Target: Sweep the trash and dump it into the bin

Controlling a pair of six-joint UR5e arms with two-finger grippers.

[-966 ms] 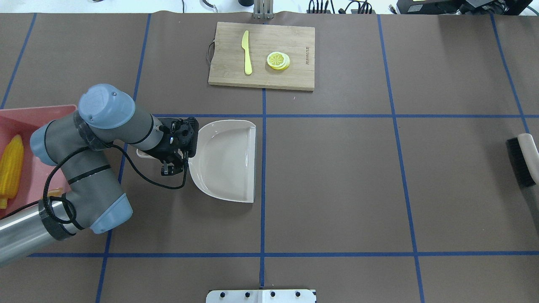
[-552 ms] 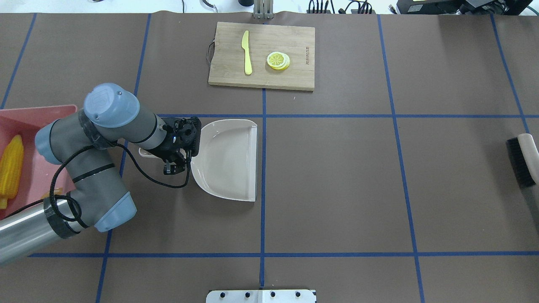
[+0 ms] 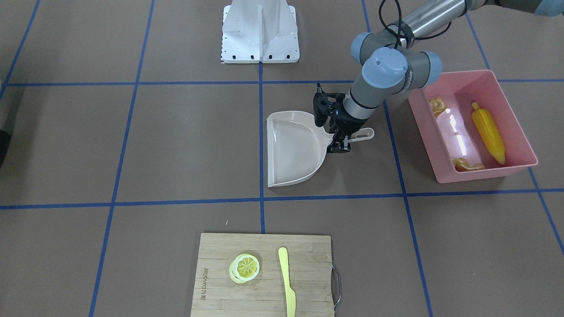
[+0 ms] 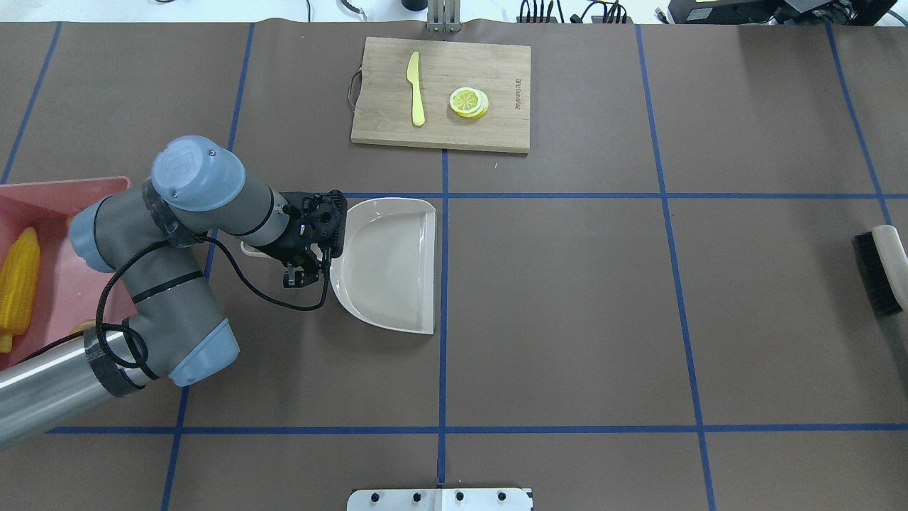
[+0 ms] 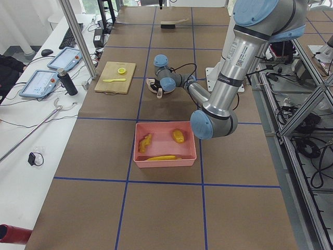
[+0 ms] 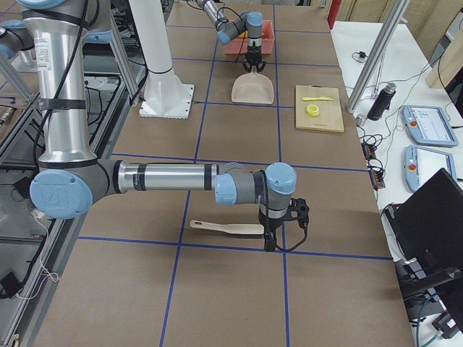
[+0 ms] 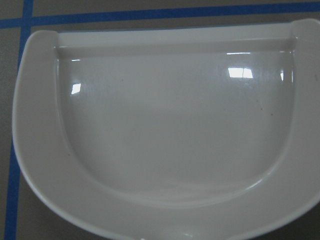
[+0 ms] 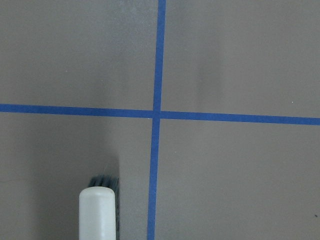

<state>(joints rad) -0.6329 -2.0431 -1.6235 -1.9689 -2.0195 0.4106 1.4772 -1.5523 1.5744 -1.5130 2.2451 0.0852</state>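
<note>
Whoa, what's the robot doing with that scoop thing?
It's tidying up. The left gripper seems to hold the empty beige dustpan by its handle, not far from the pink bin. The toy trash is already in the bin: the corn cob, the potato and the ginger root. The right gripper is far off by the brush; it isn't holding it. The lemon slice and knife lie on the cutting board.
</note>
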